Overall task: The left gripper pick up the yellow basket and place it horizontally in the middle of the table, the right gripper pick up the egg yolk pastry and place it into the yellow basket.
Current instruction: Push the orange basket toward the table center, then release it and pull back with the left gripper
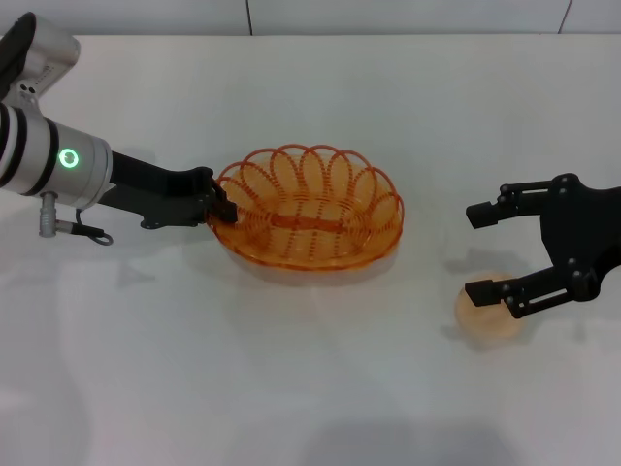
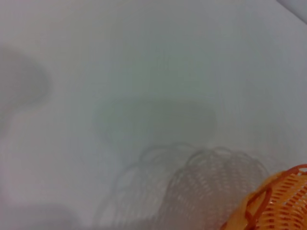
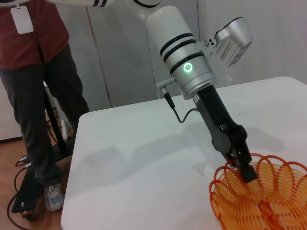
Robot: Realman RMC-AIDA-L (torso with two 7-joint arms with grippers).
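Note:
The orange basket (image 1: 309, 206) is near the middle of the white table (image 1: 291, 388), long side across. My left gripper (image 1: 221, 206) is shut on its left rim; the right wrist view shows this grip (image 3: 244, 167) on the basket (image 3: 261, 201). Part of the rim shows in the left wrist view (image 2: 278, 203), with the basket's shadow set off beside it. I cannot tell if the basket rests on the table or hangs just above it. The egg yolk pastry (image 1: 493, 320) lies on the table to the right. My right gripper (image 1: 482, 252) is open well above the table, one finger partly covering the pastry in the head view.
In the right wrist view a person (image 3: 38, 72) stands beyond the table's far corner, beside the table edge (image 3: 72, 163). The table's back edge (image 1: 310, 36) meets a wall.

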